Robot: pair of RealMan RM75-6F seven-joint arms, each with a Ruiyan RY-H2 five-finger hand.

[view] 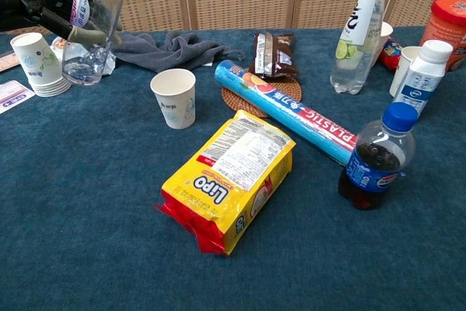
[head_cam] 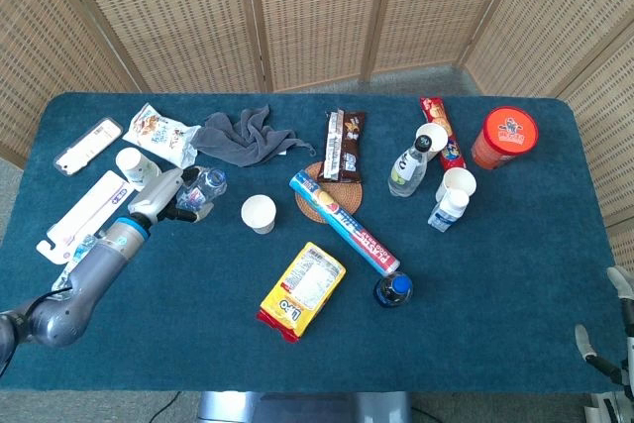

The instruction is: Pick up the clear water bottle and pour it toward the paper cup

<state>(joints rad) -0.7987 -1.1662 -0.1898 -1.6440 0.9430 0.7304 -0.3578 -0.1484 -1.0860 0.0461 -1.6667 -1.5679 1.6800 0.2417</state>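
The clear water bottle (view: 91,27) with a blue cap stands nearly upright, a little water in its bottom, and looks just above the cloth. My left hand (view: 45,6) grips it from the left, fingers (view: 81,34) wrapped around its middle. In the head view the left hand (head_cam: 166,191) and bottle (head_cam: 206,183) sit left of the empty paper cup (head_cam: 259,213). That cup (view: 174,97) stands upright on the blue table, apart from the bottle. Only spread fingertips of my right hand (head_cam: 604,334) show at the bottom right edge, holding nothing.
A stack of paper cups (view: 38,63) stands close beside the bottle. A grey towel (view: 171,45) lies behind the cup. A yellow LiPO pack (view: 229,176), a plastic-wrap roll (view: 291,111), a cola bottle (view: 377,158) and a lime drink bottle (view: 357,30) lie to the right.
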